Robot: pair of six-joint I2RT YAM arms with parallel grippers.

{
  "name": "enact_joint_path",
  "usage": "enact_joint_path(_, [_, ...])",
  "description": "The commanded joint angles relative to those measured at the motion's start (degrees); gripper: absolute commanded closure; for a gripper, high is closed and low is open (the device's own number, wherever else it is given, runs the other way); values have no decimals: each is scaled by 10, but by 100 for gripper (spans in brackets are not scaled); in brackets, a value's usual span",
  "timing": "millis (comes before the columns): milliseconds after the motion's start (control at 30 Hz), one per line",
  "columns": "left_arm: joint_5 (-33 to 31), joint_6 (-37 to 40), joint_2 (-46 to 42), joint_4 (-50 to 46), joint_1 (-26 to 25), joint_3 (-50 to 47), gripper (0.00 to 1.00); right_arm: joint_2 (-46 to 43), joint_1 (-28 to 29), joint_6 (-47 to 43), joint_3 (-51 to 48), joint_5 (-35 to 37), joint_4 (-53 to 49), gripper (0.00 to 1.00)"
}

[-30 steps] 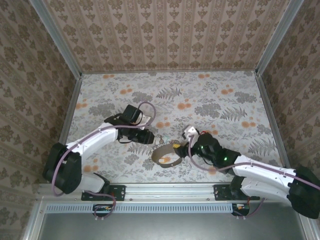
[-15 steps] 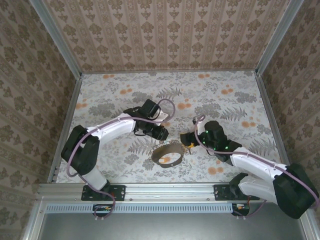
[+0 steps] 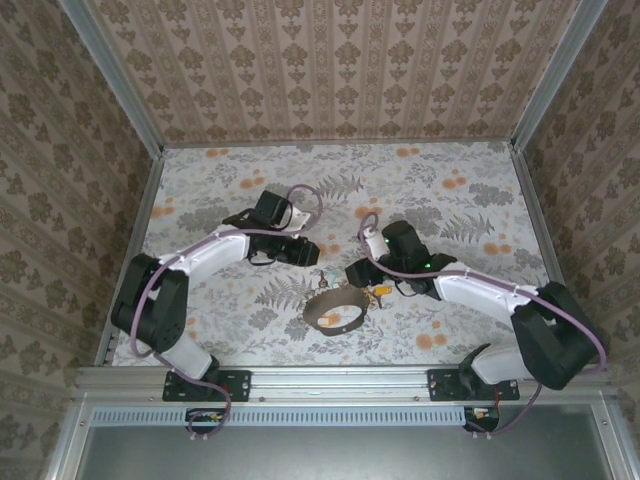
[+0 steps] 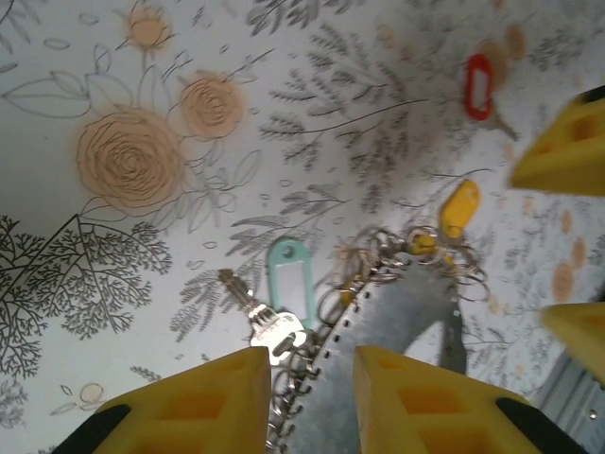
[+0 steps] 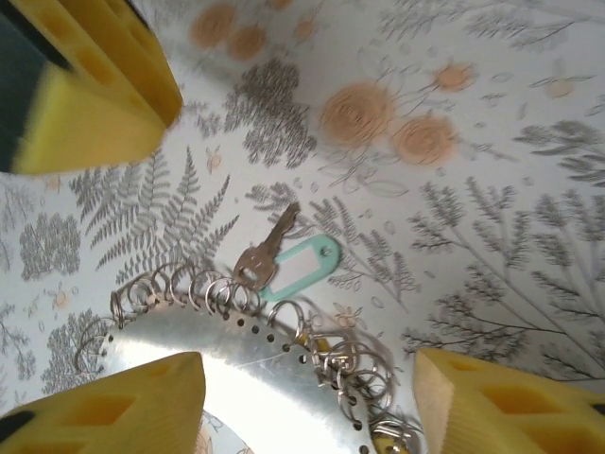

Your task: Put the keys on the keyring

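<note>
The keyring [image 3: 338, 327] is a metal band loop lying near the table's front middle, with small split rings along its edge [image 4: 397, 322] [image 5: 255, 369]. A silver key [image 4: 269, 326] with a pale teal tag [image 4: 291, 284] [image 5: 298, 268] lies against its far edge. A yellow-tagged key [image 4: 458, 208] [image 3: 380, 292] sits at the band's other end, and a red one [image 4: 479, 87] lies apart on the table. My left gripper [image 3: 313, 257] [image 4: 312, 364] hovers narrowly open over the silver key and the band's edge. My right gripper [image 3: 358, 272] [image 5: 304, 364] stands open above the band.
The floral table top is bounded by patterned walls on three sides and a metal rail [image 3: 330, 380] at the front. The two grippers face each other closely across the ring; the right one's yellow fingers [image 4: 567, 151] show in the left wrist view.
The right gripper swung left toward the ring's far edge and its jaws narrowed. The left gripper went right, then drew back a little to the upper left. The ring stayed put.
</note>
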Motion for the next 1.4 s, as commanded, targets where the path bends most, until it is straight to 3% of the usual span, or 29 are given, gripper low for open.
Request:
enact_joint_path(0, [13, -5, -30, 11, 8, -12, 71, 36, 18, -30, 42, -4, -85, 45])
enact_joint_path(433, [19, -9, -40, 22, 17, -13, 71, 117, 44, -62, 109, 56, -165, 59])
enact_joint_path(1367, [30, -15, -45, 31, 23, -19, 71, 186, 50, -98, 153, 45, -165, 80])
